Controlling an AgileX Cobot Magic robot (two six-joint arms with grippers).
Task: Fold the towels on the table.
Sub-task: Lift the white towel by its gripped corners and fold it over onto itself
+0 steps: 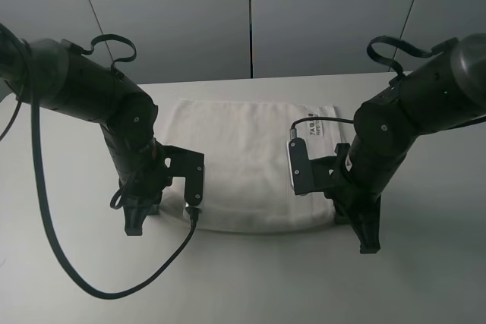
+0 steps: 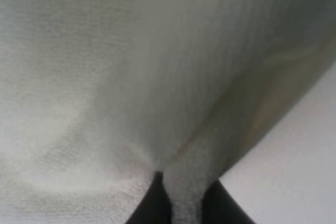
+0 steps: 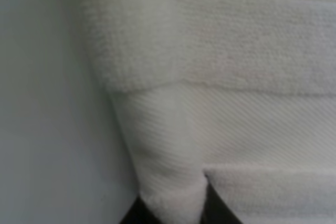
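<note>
An off-white terry towel (image 1: 247, 161) lies flat in the middle of the white table (image 1: 250, 286), with a small printed label (image 1: 320, 129) at its far right corner. My left gripper (image 1: 141, 220) is down at the towel's near left corner. In the left wrist view the left gripper (image 2: 185, 205) is shut on a pinched ridge of towel (image 2: 131, 77). At the near right corner, my right gripper (image 1: 367, 234) is low as well. The right wrist view shows that gripper (image 3: 170, 205) shut on a fold of the towel's border band (image 3: 220, 66).
Grey wall panels (image 1: 175, 13) stand behind the table's far edge. A black cable (image 1: 91, 282) loops over the table at the near left. Bare tabletop lies around the towel on every side.
</note>
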